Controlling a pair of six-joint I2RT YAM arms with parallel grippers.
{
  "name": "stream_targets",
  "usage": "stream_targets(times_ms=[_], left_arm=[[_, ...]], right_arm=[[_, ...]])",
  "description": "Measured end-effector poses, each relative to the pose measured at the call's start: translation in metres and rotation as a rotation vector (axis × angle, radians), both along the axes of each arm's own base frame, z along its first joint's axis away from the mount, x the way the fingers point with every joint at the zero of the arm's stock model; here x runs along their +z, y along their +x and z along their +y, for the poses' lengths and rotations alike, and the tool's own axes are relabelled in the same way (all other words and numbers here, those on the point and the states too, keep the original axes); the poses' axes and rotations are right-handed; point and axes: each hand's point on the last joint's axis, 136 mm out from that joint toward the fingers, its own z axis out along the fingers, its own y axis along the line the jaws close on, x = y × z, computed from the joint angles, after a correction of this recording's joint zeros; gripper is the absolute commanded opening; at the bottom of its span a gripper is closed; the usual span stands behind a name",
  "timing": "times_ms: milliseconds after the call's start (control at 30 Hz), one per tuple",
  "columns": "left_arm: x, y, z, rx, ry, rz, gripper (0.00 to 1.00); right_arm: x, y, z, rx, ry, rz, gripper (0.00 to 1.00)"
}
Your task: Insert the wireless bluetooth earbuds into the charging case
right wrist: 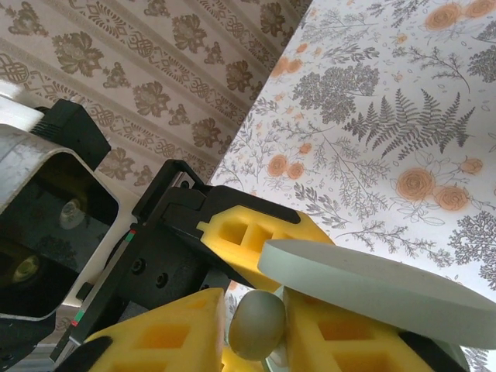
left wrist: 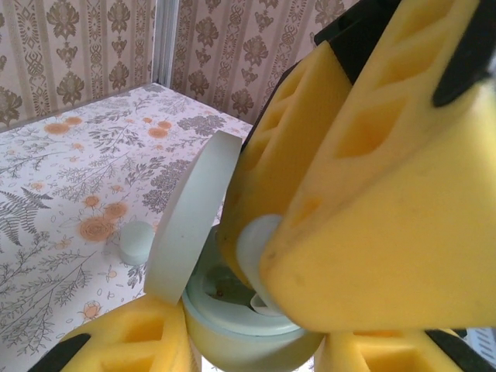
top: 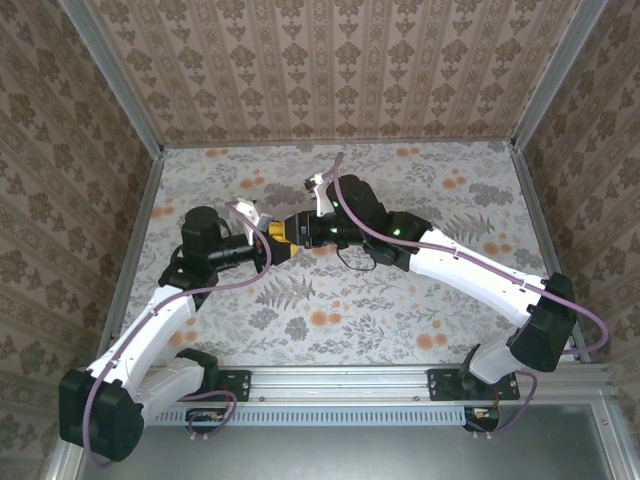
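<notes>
The charging case (left wrist: pixel 240 333), pale green and round, is sitting between the yellow foam fingers (left wrist: pixel 124 345) of the left gripper (left wrist: pixel 248 353), which is pressing in on its base from both sides. Its lid (left wrist: pixel 194 221) is standing open, tilting up and away to the left in the left wrist view. Inside, part of 1 moulded well is showing, the rest lying under the other tool.

1 earbud (right wrist: pixel 256 324), the same pale color, is hanging right at the mouth of the case, just over the open base and beside the raised lid. The right gripper (right wrist: pixel 256 341) is pinching it. In the right wrist view the bud is touching both of that gripper's 2 foam pads (right wrist: pixel 170 337). Those fingers are crowding in from the right in the left wrist view and are nearly touching the lid's inner face.

A second earbud (left wrist: pixel 136 242) is lying by itself on the floral table (left wrist: pixel 70 170), left of the case and apart from both tools.

From the top camera, the 2 arms are meeting tip to tip near the middle of the table, left arm coming from the lower left and right arm reaching across from the lower right. The case and bud there are too small to make out between the yellow fingers. Patterned walls (left wrist: pixel 77 46) are enclosing the table on 3 sides.
</notes>
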Motion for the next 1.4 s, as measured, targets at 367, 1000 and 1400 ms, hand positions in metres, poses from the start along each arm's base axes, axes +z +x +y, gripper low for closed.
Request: stream_targets(times_ms=[367,1000,1400], left_arm=[[-0.001,-0.001,-0.001,-0.002,0.004,0.009,0.16],[-0.004,-0.003,-0.001,-0.006,0.011,0.024,0.16],[-0.004,-0.003,-0.001,-0.007,0.011,0.018,0.16]], right_arm=[[-0.001,0.000,0.000,-0.005,-0.006,-0.004,0.34],[-0.008,0.003,-0.010,-0.056,-0.065,0.009,0.40],[-0.011,0.003,-0.017,-0.078,-0.103,0.022,0.42]])
